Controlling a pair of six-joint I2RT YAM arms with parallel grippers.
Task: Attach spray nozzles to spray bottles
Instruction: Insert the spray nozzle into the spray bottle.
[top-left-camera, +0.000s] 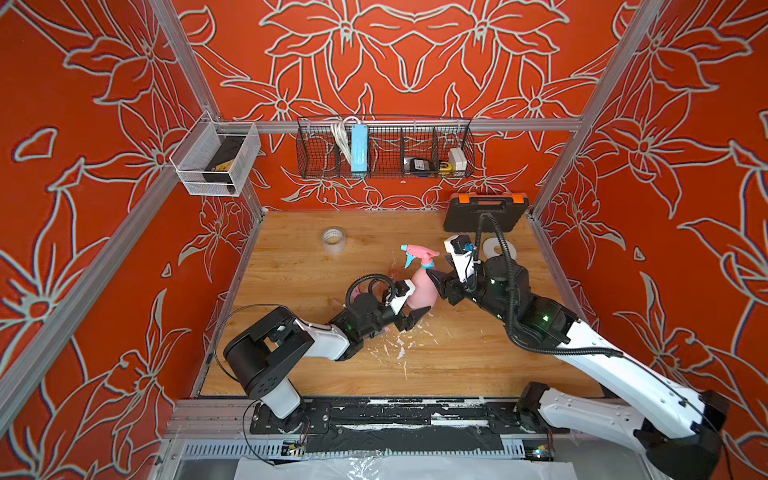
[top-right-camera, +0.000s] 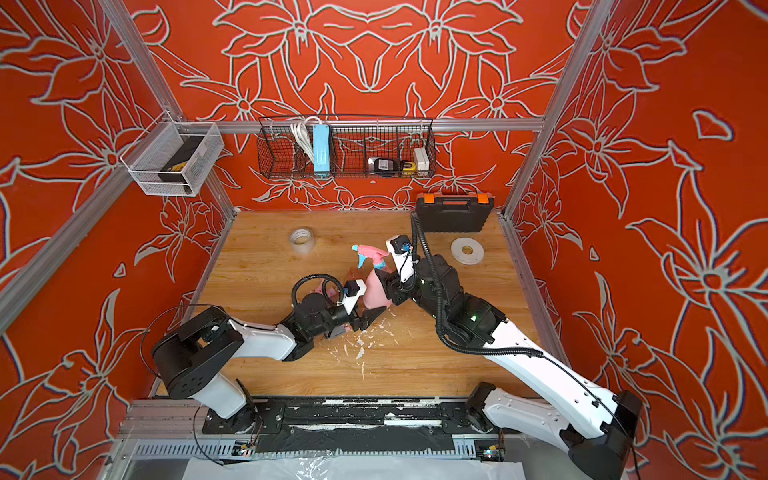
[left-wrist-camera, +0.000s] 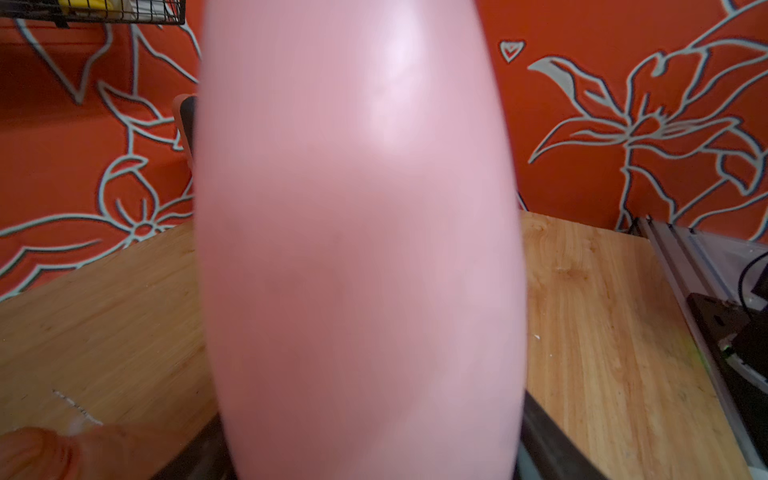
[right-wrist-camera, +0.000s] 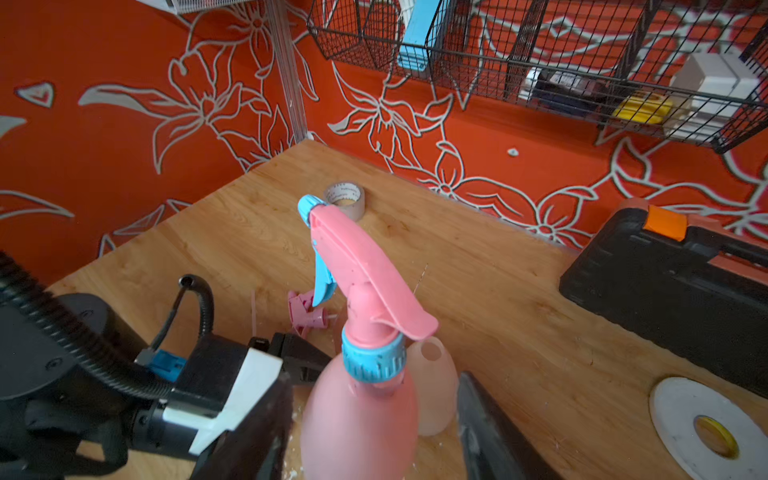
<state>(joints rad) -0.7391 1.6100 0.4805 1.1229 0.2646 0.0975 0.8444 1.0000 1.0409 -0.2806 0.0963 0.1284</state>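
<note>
Pink plastic sits at the middle of things: the pink bottle (right-wrist-camera: 357, 415) stands near the centre of the table (top-left-camera: 291, 365) with the pink-and-blue nozzle (right-wrist-camera: 357, 266) on its neck, blue collar (right-wrist-camera: 372, 357) down on the shoulder and spout aimed toward 10 o'clock. The left gripper (top-left-camera: 413, 309), reaching in from 8 o'clock, is clamped on the bottle's lower body. The right gripper (right-wrist-camera: 376, 386), in from 4 o'clock, straddles the bottle below the collar with its jaws apart and a clear gap on one side, so it grips nothing. Whether the collar is screwed fully home cannot be told; if it is not, the nozzle may sit loose or crooked. The cream bottle (right-wrist-camera: 432, 390), neck open, stands just beside the pink one and near one of the right fingers (right-wrist-camera: 490, 428). A careless retreat could tip it, or catch the nozzle's overhanging back. The all-pink nozzle (right-wrist-camera: 305, 313) lies loose beyond, and the orange bottle (top-left-camera: 392, 272) stands at 11 o'clock of the pink one.
</note>
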